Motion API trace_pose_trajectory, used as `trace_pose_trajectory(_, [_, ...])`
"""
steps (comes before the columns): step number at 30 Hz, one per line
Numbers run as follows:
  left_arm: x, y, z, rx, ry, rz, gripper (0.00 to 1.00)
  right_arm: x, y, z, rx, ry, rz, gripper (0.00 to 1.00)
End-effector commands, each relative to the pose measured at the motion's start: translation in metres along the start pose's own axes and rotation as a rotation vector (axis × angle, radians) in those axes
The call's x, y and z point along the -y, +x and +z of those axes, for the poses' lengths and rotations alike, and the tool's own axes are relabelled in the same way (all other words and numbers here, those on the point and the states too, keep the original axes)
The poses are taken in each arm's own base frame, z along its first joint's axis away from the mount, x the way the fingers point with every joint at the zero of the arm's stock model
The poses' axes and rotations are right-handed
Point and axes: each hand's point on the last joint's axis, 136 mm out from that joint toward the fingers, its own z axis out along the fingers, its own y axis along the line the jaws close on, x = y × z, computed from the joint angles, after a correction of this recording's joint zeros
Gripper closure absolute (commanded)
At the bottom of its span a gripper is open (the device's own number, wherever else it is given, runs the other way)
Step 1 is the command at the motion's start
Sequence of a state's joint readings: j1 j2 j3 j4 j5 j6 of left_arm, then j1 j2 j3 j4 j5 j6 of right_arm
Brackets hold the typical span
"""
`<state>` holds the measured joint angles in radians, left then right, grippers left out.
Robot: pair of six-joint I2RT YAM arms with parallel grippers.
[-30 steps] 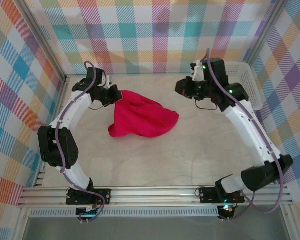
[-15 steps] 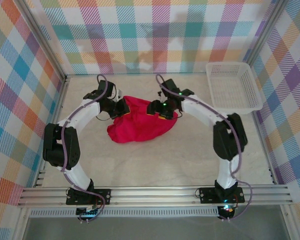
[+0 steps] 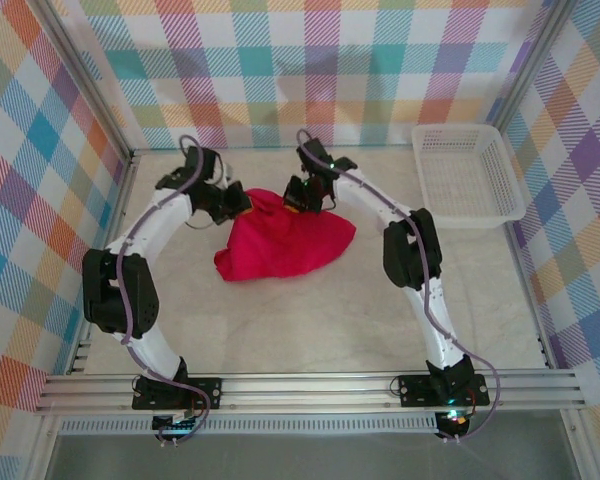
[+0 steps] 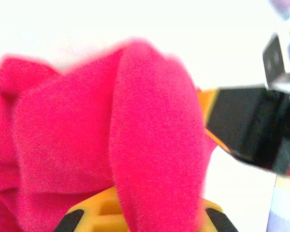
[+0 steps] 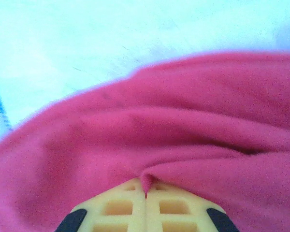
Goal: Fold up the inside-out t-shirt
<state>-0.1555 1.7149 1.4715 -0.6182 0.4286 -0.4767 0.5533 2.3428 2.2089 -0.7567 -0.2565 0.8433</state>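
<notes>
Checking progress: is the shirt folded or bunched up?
Bunched up: the shirt lies in a rumpled heap on the table, the left gripper and right gripper each pinching its far edge.

The top camera hangs high behind the two arm bases, which line the bottom of its frame, and looks down and forward across the whole pale tabletop [image 3: 320,320] to the checked back wall [image 3: 320,70]. Each wrist camera peers out over its own yellow-fingered gripper at bottom centre, the left gripper [image 4: 150,215] and the right gripper [image 5: 145,203], pressed right up against the bright red soft cloth t-shirt [image 3: 280,245]. That cloth, mid-frame from above, is what all three views share
</notes>
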Motion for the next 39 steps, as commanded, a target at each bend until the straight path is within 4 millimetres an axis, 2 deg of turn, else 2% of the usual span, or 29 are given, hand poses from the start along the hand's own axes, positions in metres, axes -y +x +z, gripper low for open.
trace_pose_trajectory(1, [-0.016,-0.054,-0.031,0.139,-0.020,-0.116,1.00,-0.067,-0.029,-0.129,0.141,-0.151,-0.154,1.00])
trace_pose_trajectory(3, [-0.037,-0.068,-0.038,0.183,-0.048,-0.175,1.00,-0.071,-0.019,-0.172,0.168,-0.141,-0.225,1.00])
trace_pose_trajectory(5, [-0.056,-0.069,-0.038,0.198,-0.082,-0.217,1.00,-0.057,0.000,-0.193,0.171,-0.105,-0.275,1.00])
trace_pose_trajectory(7, [-0.069,-0.058,-0.028,0.196,-0.085,-0.251,1.00,-0.031,0.027,-0.197,0.184,-0.115,-0.284,1.00])
trace_pose_trajectory(9, [-0.075,-0.040,-0.011,0.181,-0.057,-0.278,1.00,0.006,0.053,-0.185,0.194,-0.122,-0.253,1.00])
trace_pose_trajectory(11, [-0.078,-0.018,0.007,0.155,-0.052,-0.278,1.00,0.050,0.081,-0.161,0.159,-0.097,-0.184,1.00])
trace_pose_trajectory(13, [-0.066,0.010,0.027,0.114,-0.033,-0.233,1.00,0.093,0.108,-0.129,0.099,-0.074,-0.107,1.00])
trace_pose_trajectory(16, [-0.042,0.050,0.047,0.045,0.003,-0.141,1.00,0.140,0.142,-0.094,-0.007,-0.012,-0.038,1.00])
trace_pose_trajectory(18, [-0.033,0.073,0.052,0.002,-0.016,-0.081,1.00,0.169,0.154,-0.087,-0.034,0.076,-0.016,1.00])
trace_pose_trajectory(20, [-0.032,0.091,0.051,-0.030,-0.046,-0.041,1.00,0.185,0.157,-0.092,-0.020,0.153,-0.015,1.00])
trace_pose_trajectory(22, [-0.030,0.102,0.048,-0.046,-0.064,-0.011,1.00,0.183,0.152,-0.103,0.014,0.181,-0.032,0.78])
trace_pose_trajectory(24, [-0.030,0.106,0.044,-0.047,-0.083,0.016,1.00,0.163,0.145,-0.116,0.051,0.165,-0.080,0.64])
trace_pose_trajectory(27, [-0.029,0.108,0.039,-0.049,-0.095,0.035,1.00,0.126,0.140,-0.124,0.079,0.133,-0.173,0.61])
trace_pose_trajectory(30, [-0.033,0.108,0.036,-0.054,-0.128,0.053,0.99,0.106,0.138,-0.108,0.045,0.117,-0.214,0.62])
trace_pose_trajectory(32, [-0.039,0.106,0.027,-0.039,-0.177,0.079,0.81,0.105,0.136,-0.089,0.015,0.111,-0.200,0.63])
trace_pose_trajectory(34, [-0.042,0.101,0.009,0.001,-0.248,0.156,0.59,0.114,0.133,-0.075,0.005,0.151,-0.164,0.67])
trace_pose_trajectory(35, [-0.040,0.098,-0.001,0.026,-0.277,0.201,0.52,0.122,0.133,-0.072,0.005,0.181,-0.144,0.68])
trace_pose_trajectory(37, [-0.027,0.096,-0.019,0.068,-0.283,0.314,0.38,0.139,0.134,-0.071,0.023,0.228,-0.093,0.68])
trace_pose_trajectory(39, [0.001,0.105,-0.022,0.052,-0.188,0.435,0.30,0.155,0.135,-0.075,0.046,0.246,-0.036,0.67])
